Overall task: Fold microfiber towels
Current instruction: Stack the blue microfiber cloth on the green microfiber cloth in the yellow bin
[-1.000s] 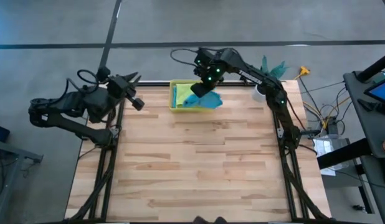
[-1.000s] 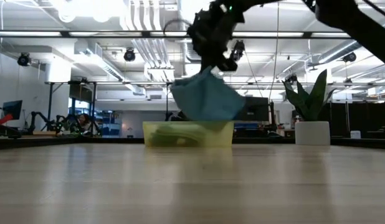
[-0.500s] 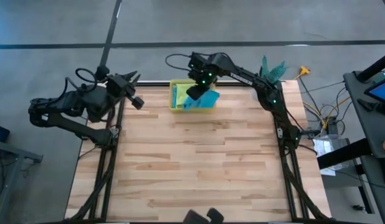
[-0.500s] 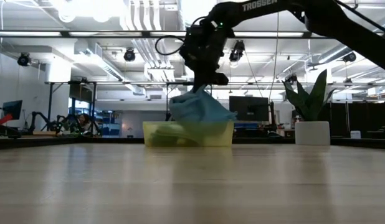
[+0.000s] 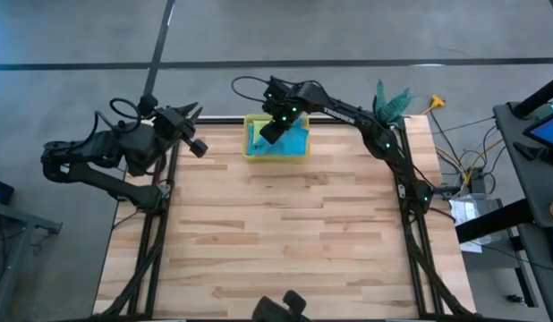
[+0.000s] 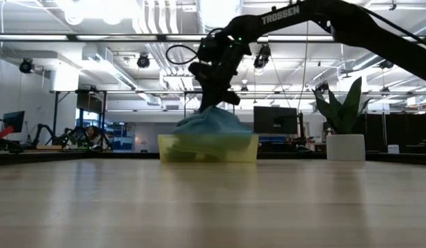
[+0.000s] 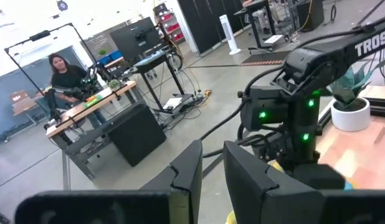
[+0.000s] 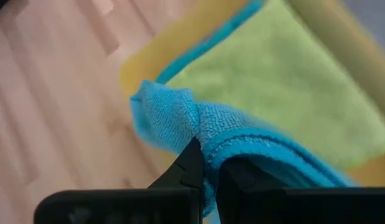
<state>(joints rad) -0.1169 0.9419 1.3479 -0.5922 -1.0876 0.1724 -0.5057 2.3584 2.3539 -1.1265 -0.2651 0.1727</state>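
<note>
A teal microfiber towel [image 5: 294, 141] [image 6: 211, 124] [image 8: 171, 115] hangs bunched from my right gripper [image 5: 270, 132] [image 6: 217, 102] [image 8: 208, 158], which is shut on it over the yellow bin [image 5: 248, 154] [image 6: 170, 149] at the table's far edge. A lime green towel [image 8: 273, 74] lies folded in the bin under it. My left gripper [image 5: 198, 148] [image 7: 212, 165] waits level beyond the table's far left corner, narrowly open with nothing between its fingers. My right gripper pinches a bunched edge of the teal towel [image 8: 211, 140] between its two fingers, coming from above and slanting down. Several layers seem gathered there. The towel hangs slack below the fingers, and its lower part [image 6: 209, 132] rests in the bin.
A white pot with a green plant [image 5: 375, 132] [image 6: 345, 146] stands at the table's far right corner. The wooden tabletop [image 5: 276, 233] stretches from the bin toward the near edge. A person [image 7: 65, 71] sits at a desk in the room beyond.
My right gripper has gone down and toward the table's left, over the bin, tipping further downward. The teal towel, which hung clear over the bin's right side, has sunk with it; its lower part now lies bunched in the bin.
</note>
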